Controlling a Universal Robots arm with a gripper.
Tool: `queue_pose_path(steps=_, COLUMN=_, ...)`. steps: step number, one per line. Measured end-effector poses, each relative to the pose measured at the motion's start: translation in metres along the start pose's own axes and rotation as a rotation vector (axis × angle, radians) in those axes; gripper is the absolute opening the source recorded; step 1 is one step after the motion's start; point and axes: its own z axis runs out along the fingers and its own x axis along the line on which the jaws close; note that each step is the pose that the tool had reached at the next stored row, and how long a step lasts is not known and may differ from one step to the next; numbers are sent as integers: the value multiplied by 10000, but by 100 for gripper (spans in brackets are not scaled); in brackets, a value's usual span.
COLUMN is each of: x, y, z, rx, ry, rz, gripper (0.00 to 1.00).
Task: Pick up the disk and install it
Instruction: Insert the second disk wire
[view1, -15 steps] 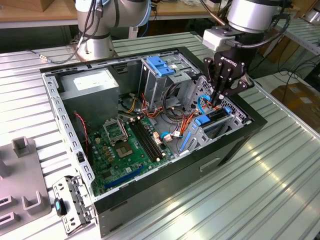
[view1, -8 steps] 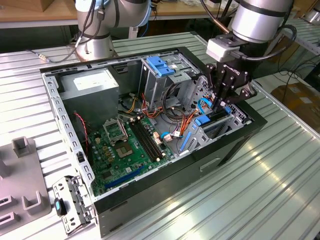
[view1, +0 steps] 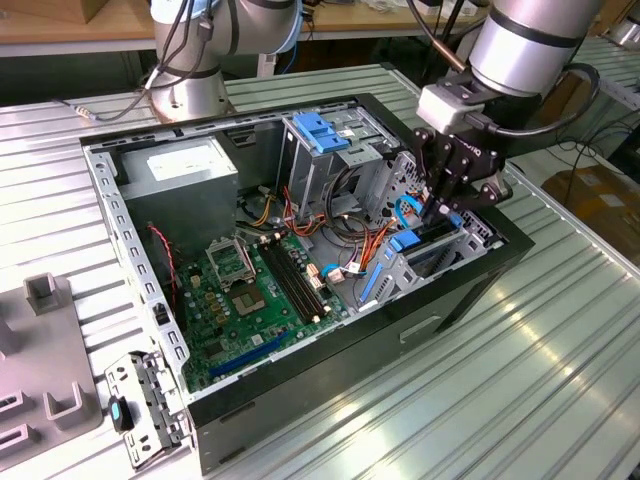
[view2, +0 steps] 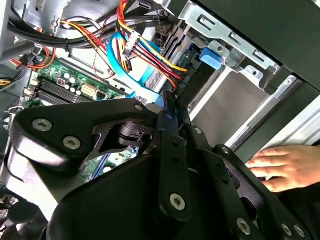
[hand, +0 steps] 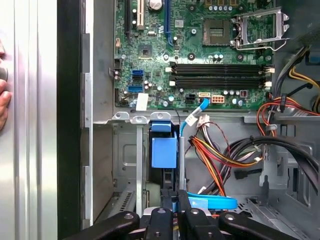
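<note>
**Black gripper down in the computer's drive bay**

Black gripper links fill the near part of both wrist views. The gripper has its fingers close together, pinched on the blue edge of the disk. The disk stands on its edge in a metal drive bay near the front of the open computer case. Its blue end tab pokes out by the bay's metal rim in the second wrist view.

From the exterior view, the gripper reaches down into the case at the exterior view's right side, and blue plastic shows just under it. The green motherboard lies flat on the bottom of the case. Red, yellow and orange wires bunch up beside the bay, and a thin blue cable curls next to the gripper.

A person's hand rests on the metal table just outside the case. A light-blue latch plate sits on top of the drive cage farther back.
</note>
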Motion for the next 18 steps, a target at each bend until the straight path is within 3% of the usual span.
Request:
queue_pose_path(steps=9, x=19, y=-12, z=22, rx=1, ry=-46, rz=0, gripper=16)
queue_pose_path(steps=10, x=18, y=-13, z=39, rx=1, ry=-44, rz=0, gripper=16)
queue_pose_path(steps=11, x=16, y=-12, z=85, rx=1, ry=-87, rz=1, gripper=16)
queue_pose_path(steps=12, x=16, y=-12, z=101, rx=1, ry=-94, rz=1, gripper=16)
queue_pose_path(steps=14, x=16, y=-12, z=91, rx=3, ry=-108, rz=0, gripper=17)
queue_pose_path(steps=15, x=17, y=-13, z=58, rx=3, ry=-111, rz=0, gripper=17)
queue_pose_path(steps=16, x=19, y=-14, z=22, rx=2, ry=-97, rz=0, gripper=24)
queue_pose_path(steps=18, x=21, y=-20, z=-25, rx=2, ry=-110, rz=-2, gripper=24)
